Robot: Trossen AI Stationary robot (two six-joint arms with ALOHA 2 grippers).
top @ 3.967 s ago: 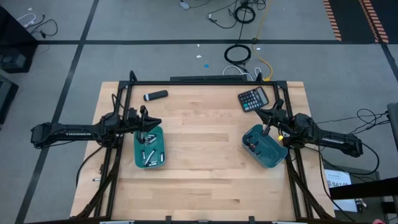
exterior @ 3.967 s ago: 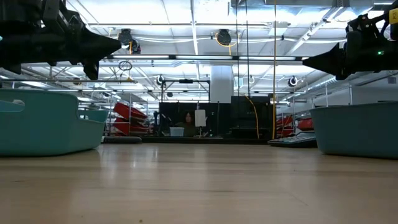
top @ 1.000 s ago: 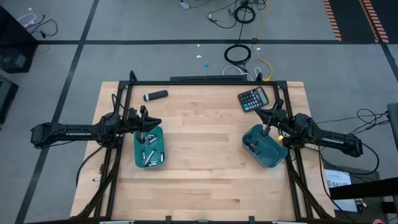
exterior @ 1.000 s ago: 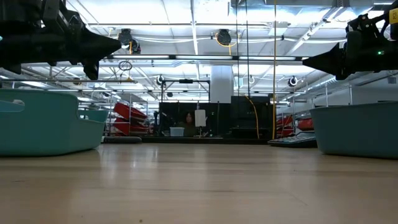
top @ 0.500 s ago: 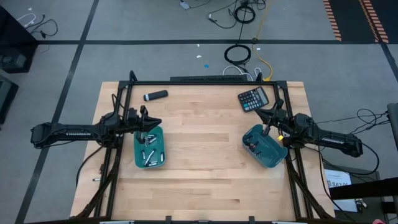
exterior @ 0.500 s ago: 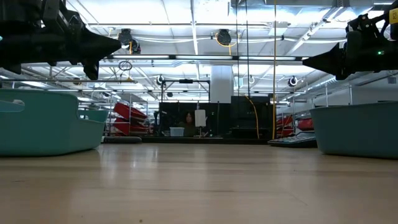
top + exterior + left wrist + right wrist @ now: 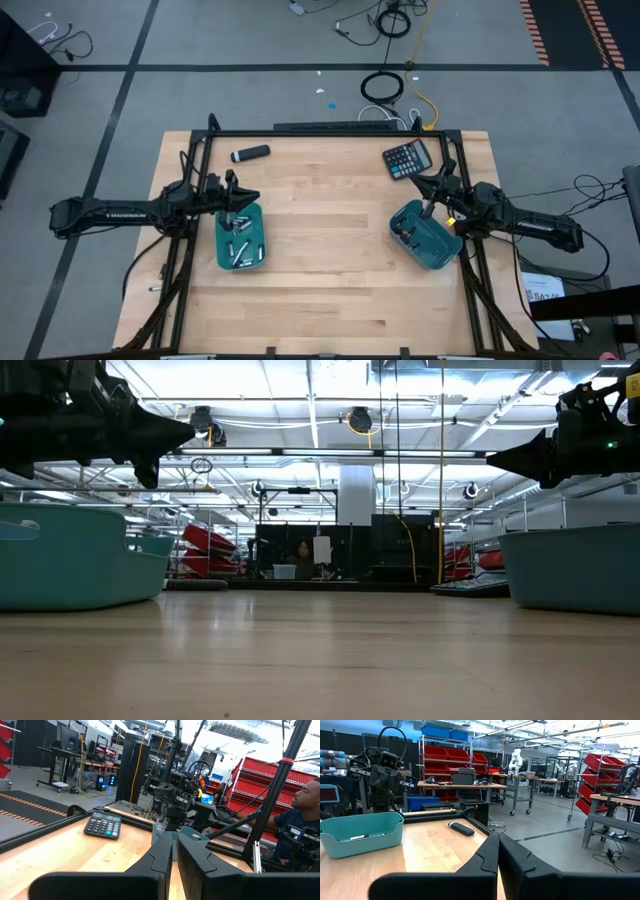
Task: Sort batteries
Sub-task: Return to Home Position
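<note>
Two teal bins stand on the wooden table. The left bin (image 7: 240, 238) holds several silvery-grey batteries (image 7: 238, 228) lying on its floor. The right bin (image 7: 426, 236) holds a few small dark batteries (image 7: 405, 236) at its left end. My left gripper (image 7: 254, 196) hovers shut above the far end of the left bin, pointing toward the table's right. My right gripper (image 7: 418, 181) hovers shut above the far end of the right bin, pointing toward the table's left and far side. In the wrist views the left gripper (image 7: 174, 841) and right gripper (image 7: 498, 838) hold nothing.
A black calculator (image 7: 407, 158) lies at the far right corner, and a black-and-grey marker-like cylinder (image 7: 250, 153) lies near the far left edge. Bare wood (image 7: 325, 230) stretches between the bins. A person (image 7: 306, 815) sits beyond the table's right side.
</note>
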